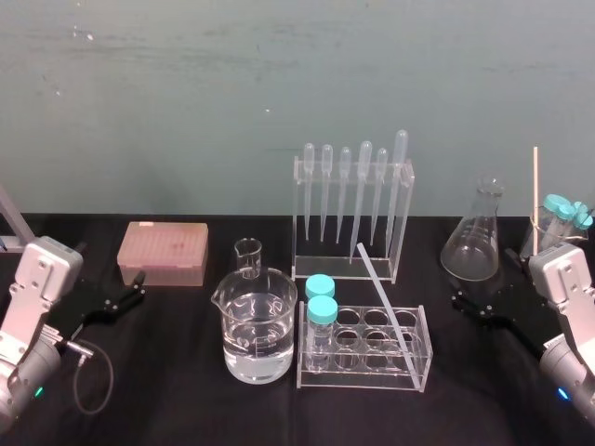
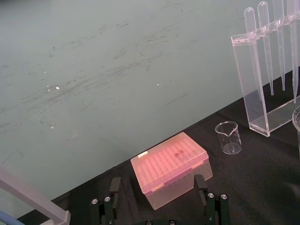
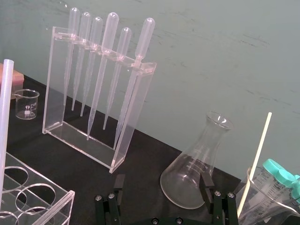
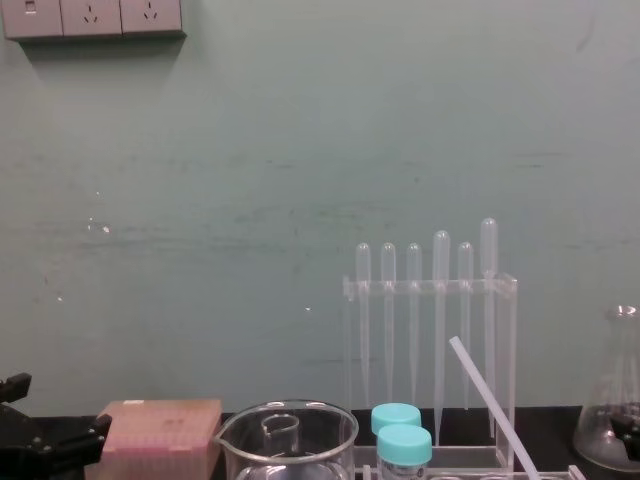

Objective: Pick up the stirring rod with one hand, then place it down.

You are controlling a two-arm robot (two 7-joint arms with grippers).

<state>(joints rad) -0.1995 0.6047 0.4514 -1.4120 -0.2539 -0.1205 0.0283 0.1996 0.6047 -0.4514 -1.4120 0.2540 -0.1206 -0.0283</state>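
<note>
The stirring rod (image 1: pixel 387 307) is a thin translucent-white stick leaning at a slant in the clear test tube rack (image 1: pixel 423 358) at the table's middle, its top end pointing back toward the pipette rack (image 1: pixel 353 209). It also rises in the chest view as the stirring rod (image 4: pixel 490 400) and runs along the edge of the right wrist view as the stirring rod (image 3: pixel 4 108). My right gripper (image 1: pixel 485 279) rests open near the right edge, far from the rod, its fingers (image 3: pixel 205 180) framing the conical flask (image 3: pixel 199 171). Open too, my left gripper (image 1: pixel 125 297) is parked at the left, fingers (image 2: pixel 115 187) beside the pink tip box (image 2: pixel 171 166).
A beaker of water (image 1: pixel 256 330) and a small beaker (image 1: pixel 248 257) stand left of the rack, which holds two teal-capped tubes (image 1: pixel 321 311). At the far right, a beaker (image 1: pixel 548 232) holds capped tubes and a thin beige stick (image 1: pixel 535 186).
</note>
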